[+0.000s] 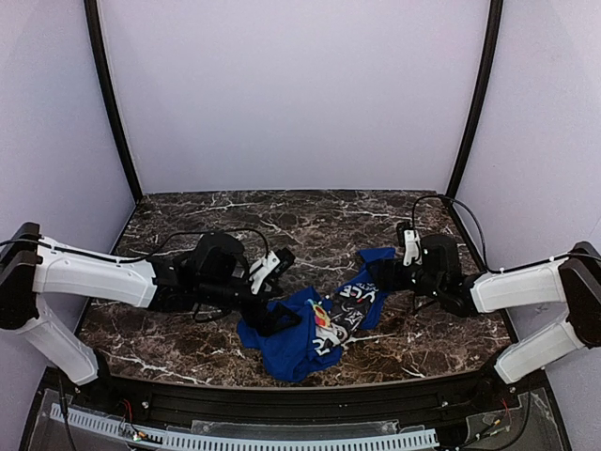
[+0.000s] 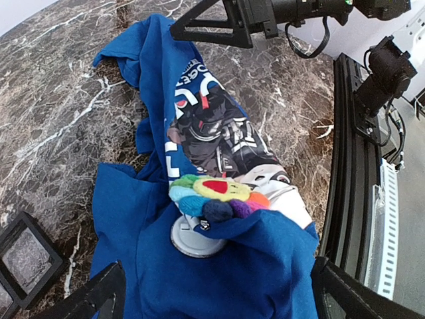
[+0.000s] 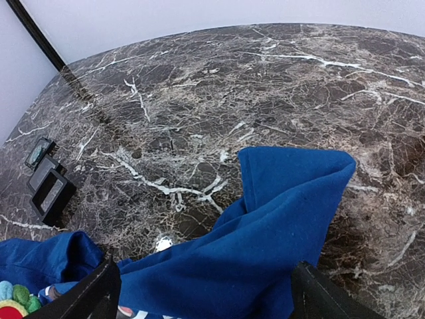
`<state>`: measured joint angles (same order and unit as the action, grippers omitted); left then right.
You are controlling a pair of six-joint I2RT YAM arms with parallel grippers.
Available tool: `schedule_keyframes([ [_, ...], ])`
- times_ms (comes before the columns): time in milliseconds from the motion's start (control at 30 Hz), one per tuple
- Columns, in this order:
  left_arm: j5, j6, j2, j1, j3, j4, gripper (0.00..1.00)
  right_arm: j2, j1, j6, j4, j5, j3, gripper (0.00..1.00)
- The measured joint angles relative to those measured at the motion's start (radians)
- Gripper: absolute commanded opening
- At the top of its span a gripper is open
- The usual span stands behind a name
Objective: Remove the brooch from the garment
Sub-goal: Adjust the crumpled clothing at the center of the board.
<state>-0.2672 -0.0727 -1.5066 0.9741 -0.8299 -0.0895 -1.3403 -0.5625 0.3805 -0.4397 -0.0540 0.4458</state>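
Garment (image 2: 199,279) crumpled, brooch (image 2: 216,195) face-up, long axis left-right

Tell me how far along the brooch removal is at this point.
Done: nothing that shows; the brooch still sits on the blue garment. In hand: the left tool hangs open over the brooch, and the right tool is open around a fold at the garment's other end. Left: grip the brooch and pull it free.
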Motion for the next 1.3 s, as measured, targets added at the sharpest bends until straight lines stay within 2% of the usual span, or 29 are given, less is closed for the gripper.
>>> schedule_keyframes([
  [100,-0.003,0.003,-0.022,0.001,-0.006,0.000,0.94,-0.042,0.007,0.004,-0.021,0.015,0.017,0.77],
  [133,-0.004,0.004,-0.026,0.000,-0.007,0.000,0.86,-0.051,0.009,0.002,-0.027,0.014,0.021,0.74],
  [167,-0.006,0.004,-0.030,0.000,-0.008,-0.001,0.82,-0.064,0.010,0.008,-0.032,0.014,0.026,0.68],
  [267,-0.013,0.009,-0.041,0.000,-0.010,-0.001,0.55,-0.090,0.014,0.007,-0.039,0.010,0.036,0.48],
  [367,-0.026,0.005,-0.048,0.000,-0.014,-0.002,0.36,-0.114,0.017,0.008,-0.043,0.009,0.046,0.27],
  [400,-0.030,0.004,-0.050,0.000,-0.015,-0.004,0.26,-0.121,0.019,0.009,-0.045,0.010,0.049,0.20],
  [500,-0.037,-0.002,-0.050,0.000,-0.015,-0.011,0.07,-0.126,0.023,0.005,-0.053,0.008,0.053,0.04],
  [533,-0.036,0.005,-0.051,0.000,-0.015,-0.014,0.05,-0.126,0.026,0.008,-0.055,0.010,0.055,0.00],
  [600,-0.027,0.001,-0.051,0.000,-0.015,-0.018,0.01,-0.126,0.034,0.007,-0.053,0.011,0.064,0.00],
  [833,0.090,0.003,-0.029,0.000,-0.015,-0.013,0.01,-0.063,0.089,-0.018,0.002,0.009,0.149,0.00],
  [1067,0.235,0.052,0.109,-0.002,-0.040,-0.021,0.01,0.165,0.198,-0.042,0.050,-0.006,0.210,0.00],
  [1200,0.248,0.075,0.171,-0.003,-0.048,-0.082,0.01,0.293,0.238,-0.043,0.078,-0.017,0.208,0.00],
  [1233,0.237,0.077,0.173,-0.003,-0.049,-0.099,0.01,0.315,0.241,-0.043,0.083,-0.023,0.205,0.01],
  [1300,0.198,0.077,0.155,-0.003,-0.049,-0.121,0.01,0.341,0.243,-0.041,0.088,-0.038,0.187,0.18],
])
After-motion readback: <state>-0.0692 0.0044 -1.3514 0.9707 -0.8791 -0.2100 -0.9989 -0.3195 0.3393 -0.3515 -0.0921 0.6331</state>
